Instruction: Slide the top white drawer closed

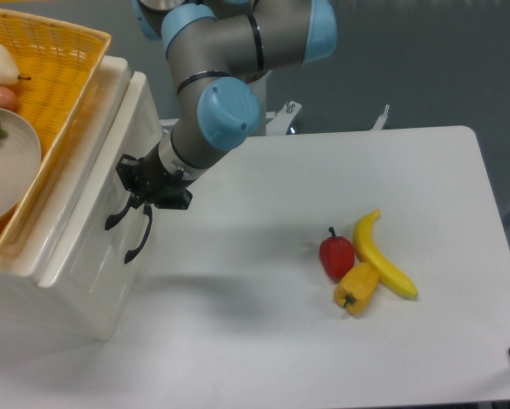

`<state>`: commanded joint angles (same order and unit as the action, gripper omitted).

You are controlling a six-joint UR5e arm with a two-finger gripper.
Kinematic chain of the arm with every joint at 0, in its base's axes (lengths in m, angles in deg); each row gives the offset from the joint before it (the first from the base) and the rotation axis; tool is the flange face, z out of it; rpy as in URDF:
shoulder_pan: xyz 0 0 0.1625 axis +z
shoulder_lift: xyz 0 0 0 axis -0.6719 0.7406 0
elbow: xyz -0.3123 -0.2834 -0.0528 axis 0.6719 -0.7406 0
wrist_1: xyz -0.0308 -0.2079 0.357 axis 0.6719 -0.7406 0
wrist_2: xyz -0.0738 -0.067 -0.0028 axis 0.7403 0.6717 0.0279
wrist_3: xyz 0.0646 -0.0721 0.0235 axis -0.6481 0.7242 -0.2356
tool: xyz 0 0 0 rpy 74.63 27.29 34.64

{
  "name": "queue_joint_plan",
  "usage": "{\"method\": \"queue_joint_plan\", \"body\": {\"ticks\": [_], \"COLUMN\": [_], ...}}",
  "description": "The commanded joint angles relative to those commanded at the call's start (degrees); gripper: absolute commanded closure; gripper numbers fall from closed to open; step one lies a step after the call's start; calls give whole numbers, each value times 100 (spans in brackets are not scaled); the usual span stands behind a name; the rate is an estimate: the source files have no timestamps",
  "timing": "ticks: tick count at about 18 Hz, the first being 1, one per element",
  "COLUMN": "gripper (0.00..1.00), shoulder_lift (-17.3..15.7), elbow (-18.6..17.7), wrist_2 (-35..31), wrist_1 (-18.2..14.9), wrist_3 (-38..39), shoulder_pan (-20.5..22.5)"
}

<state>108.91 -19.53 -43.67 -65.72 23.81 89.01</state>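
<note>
The small white cabinet (84, 281) stands at the left edge of the table, its front facing right. The top white drawer (97, 183) is the upper band of that front, and its curved black handle (116, 218) shows just below my gripper. The lower drawer's matching black handle (138, 243) hangs beside it. The top drawer's front stands a narrow step out from the cabinet body. My gripper (149, 194) is right at the drawer fronts, just above the two handles. Its black fingers blend with the handles, but they are nearly shut.
A yellow wicker basket (63, 81) with a white plate (8, 170) and fruit sits on top of the cabinet. A red pepper (336, 255), a yellow pepper (357, 288) and a banana (381, 255) lie on the white table (263, 341) at the right.
</note>
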Motion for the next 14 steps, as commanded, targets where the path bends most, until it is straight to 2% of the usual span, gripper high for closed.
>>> {"method": "queue_joint_plan", "body": {"ticks": [7,12,14], "gripper": [85,75,70], "shoulder_lift": [18,26,26], "elbow": [0,18,131], "wrist_2": [9,-70,-105], "wrist_1": [0,9,9], "wrist_3": [0,-26,-26], "shoulder_pan": [-27,114,385]}}
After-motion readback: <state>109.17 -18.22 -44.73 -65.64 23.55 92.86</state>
